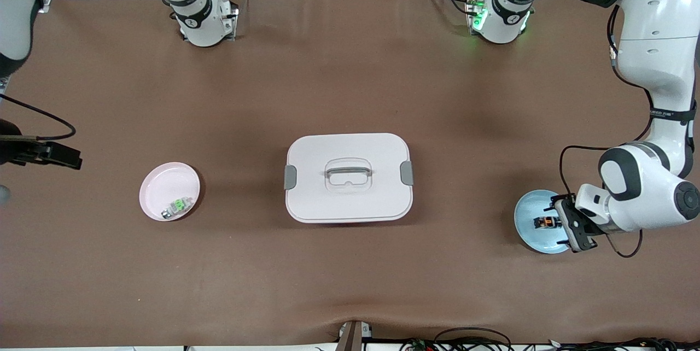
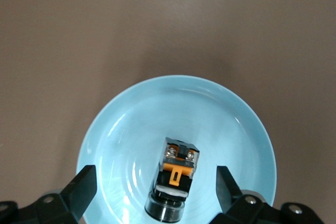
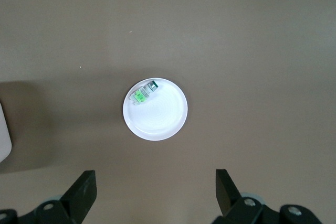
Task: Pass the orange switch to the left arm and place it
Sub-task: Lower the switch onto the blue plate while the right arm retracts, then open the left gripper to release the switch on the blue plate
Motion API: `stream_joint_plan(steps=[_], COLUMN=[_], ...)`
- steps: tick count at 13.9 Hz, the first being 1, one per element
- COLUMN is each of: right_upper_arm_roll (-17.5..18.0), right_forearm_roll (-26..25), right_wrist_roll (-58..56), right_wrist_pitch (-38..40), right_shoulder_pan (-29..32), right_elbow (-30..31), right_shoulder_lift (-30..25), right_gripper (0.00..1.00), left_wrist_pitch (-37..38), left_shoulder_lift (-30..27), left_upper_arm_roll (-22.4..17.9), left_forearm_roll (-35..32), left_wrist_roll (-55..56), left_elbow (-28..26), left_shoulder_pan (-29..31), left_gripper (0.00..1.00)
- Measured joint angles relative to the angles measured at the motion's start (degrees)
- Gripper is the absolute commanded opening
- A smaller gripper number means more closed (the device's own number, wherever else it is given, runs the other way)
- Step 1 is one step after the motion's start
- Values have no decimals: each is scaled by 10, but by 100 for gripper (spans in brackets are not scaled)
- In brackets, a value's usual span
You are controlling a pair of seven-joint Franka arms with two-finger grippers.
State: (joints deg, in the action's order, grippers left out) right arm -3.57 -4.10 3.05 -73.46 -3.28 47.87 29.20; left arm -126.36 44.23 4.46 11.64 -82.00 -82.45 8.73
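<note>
Left gripper (image 2: 152, 192): fingers spread wide, low over the blue plate (image 1: 528, 211).
Orange switch (image 2: 175, 184): lying free on that plate, between the fingers.
Right gripper (image 3: 152, 195): open, waiting above the pink plate (image 3: 168, 124).
Risk: rising fingers could nudge the switch off.

Tiny black switch with an orange face (image 2: 175, 181) is lying on its side in the round light-blue plate (image 2: 231, 129), well apart from the big white lidded box with grey clasps (image 1: 348, 177) mid-table, lid shut.
</note>
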Motion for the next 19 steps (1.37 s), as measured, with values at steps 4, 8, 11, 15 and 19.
stream_joint_plan(steps=[4,8,11,15,19], right_upper_arm_roll=[5,7,7,17,69], right_forearm_roll=[4,11,25,29,28], right_wrist_roll=[-1,0,0,0,0], right_wrist_pitch=[-1,-2,-1,-17,-83], right_shoulder_pan=[1,1,1,12,70], right_elbow=[1,1,3,44,165], right_shoulder_lift=[-7,-7,-17,-46,-116], right_gripper=[100,100,100,100,100], left_wrist_pitch=[1,8,9,42,93], left_shoulder_lift=[-29,-65,-79,-109,-149], left_upper_arm_roll=[13,15,15,12,15], left_forearm_roll=[0,0,0,-22,-127], left_wrist_roll=[186,370,476,578,743], left_elbow=[0,-1,-1,-1,-1], left_shoulder_pan=[-3,-19,-37,-40,-58], left_gripper=[100,100,100,100,100])
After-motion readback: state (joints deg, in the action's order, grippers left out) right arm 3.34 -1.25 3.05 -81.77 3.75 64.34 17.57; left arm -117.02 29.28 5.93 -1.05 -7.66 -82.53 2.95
